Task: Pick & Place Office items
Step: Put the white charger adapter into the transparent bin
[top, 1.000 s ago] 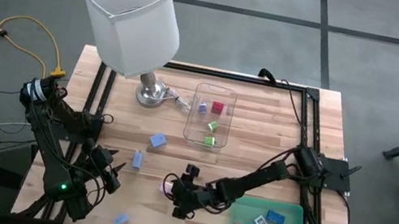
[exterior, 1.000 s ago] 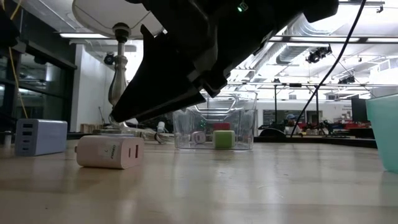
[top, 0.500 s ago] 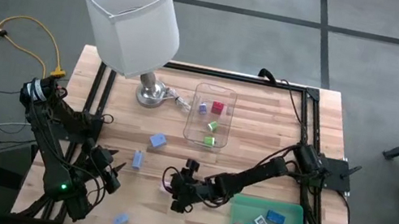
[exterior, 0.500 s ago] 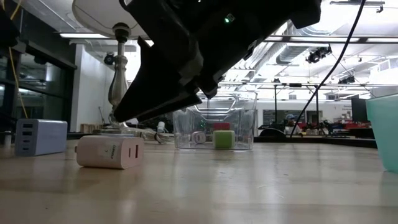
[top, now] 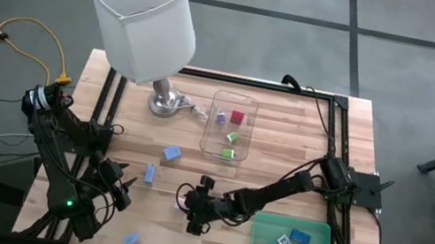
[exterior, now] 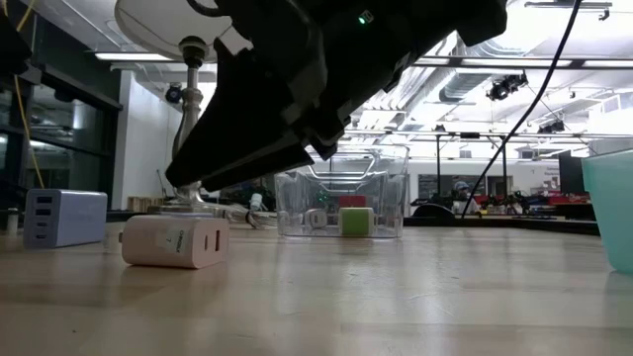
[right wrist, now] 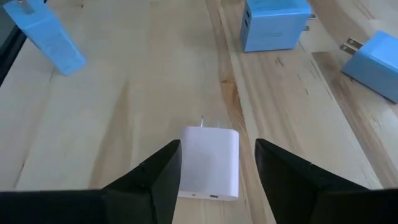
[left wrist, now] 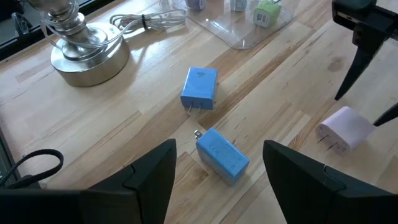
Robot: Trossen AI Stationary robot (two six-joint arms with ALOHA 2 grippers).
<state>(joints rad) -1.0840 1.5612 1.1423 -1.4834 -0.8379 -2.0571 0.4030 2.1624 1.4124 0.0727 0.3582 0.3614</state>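
Right gripper hangs low mid-table, jaws apart; left gripper waits, jaws apart.

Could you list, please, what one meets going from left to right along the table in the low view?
Light blue charger → pale pink charger → clear plastic box holding a green piece → edge of the teal tray.

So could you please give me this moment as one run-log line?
right gripper: open, straddling pale pink charger, not gripping | left gripper: open, waiting above blue chargers
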